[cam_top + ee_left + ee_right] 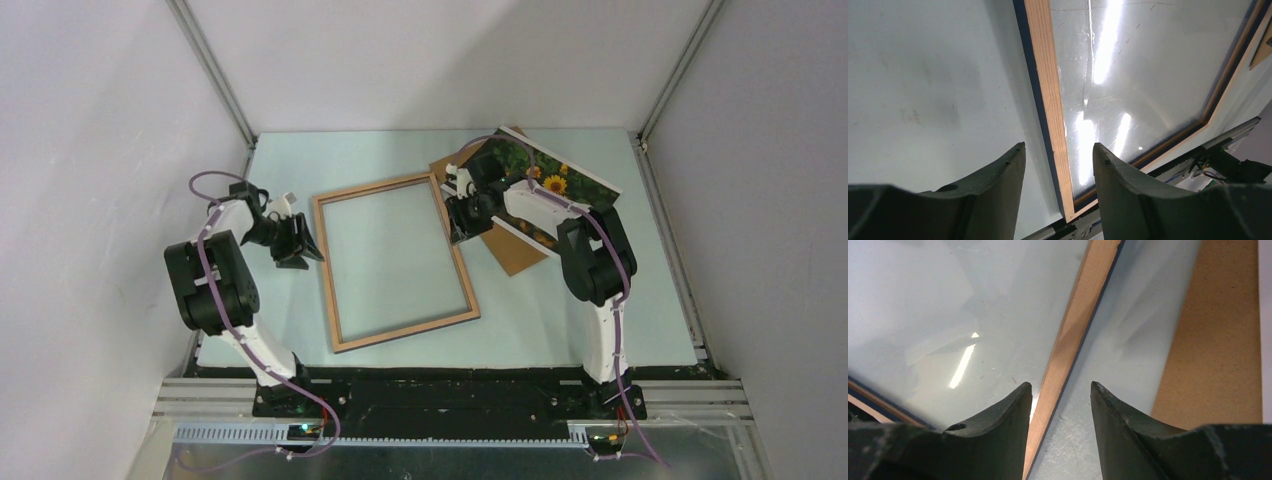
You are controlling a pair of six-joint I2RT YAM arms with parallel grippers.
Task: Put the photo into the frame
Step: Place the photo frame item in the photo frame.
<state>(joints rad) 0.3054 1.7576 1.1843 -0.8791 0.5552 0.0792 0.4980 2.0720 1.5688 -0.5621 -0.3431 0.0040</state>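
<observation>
1. Top cam: high at near edge, looks down over whole counter (560, 320).
2. Left wrist: close, down onto frame (1050, 100) left rail.
3. Right wrist: close, right rail. Frame shared by all.

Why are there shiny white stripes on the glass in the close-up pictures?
Left wrist view: long white streaks of glare, probably ceiling lamps mirrored, lie on the clear pane of the frame, and fine scratches catch the light. Right wrist view: one smaller bright streak on the pane, and soft shadows on the table beside the backing board. Top view: the pane shows no such glare.
</observation>
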